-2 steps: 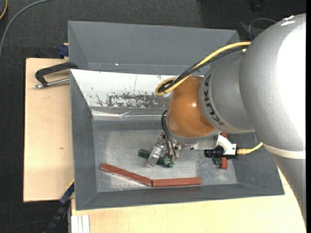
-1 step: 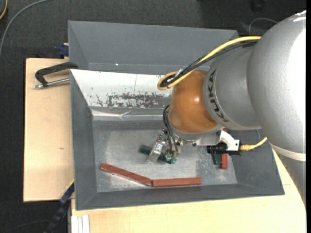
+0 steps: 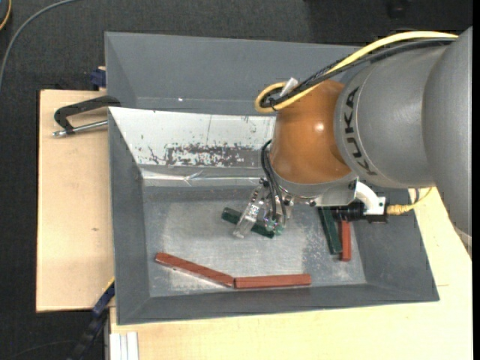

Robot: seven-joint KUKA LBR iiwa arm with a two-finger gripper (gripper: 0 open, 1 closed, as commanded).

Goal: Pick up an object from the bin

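Note:
My gripper (image 3: 262, 217) hangs low in the middle of the bin, its fingers down at a small dark green object (image 3: 241, 217) that lies on the bin floor. The green piece shows on both sides of the fingers and looks to lie between them. A long reddish-brown stick (image 3: 193, 269) lies near the front wall, with a second one (image 3: 273, 280) end to end with it. To the right, under the arm, lie a dark green bar (image 3: 328, 232) and a short red bar (image 3: 346, 241) side by side.
The arm and its orange cover reach in from the right and hide the bin's right rear part. The bin floor to the left of the gripper is bare metal.

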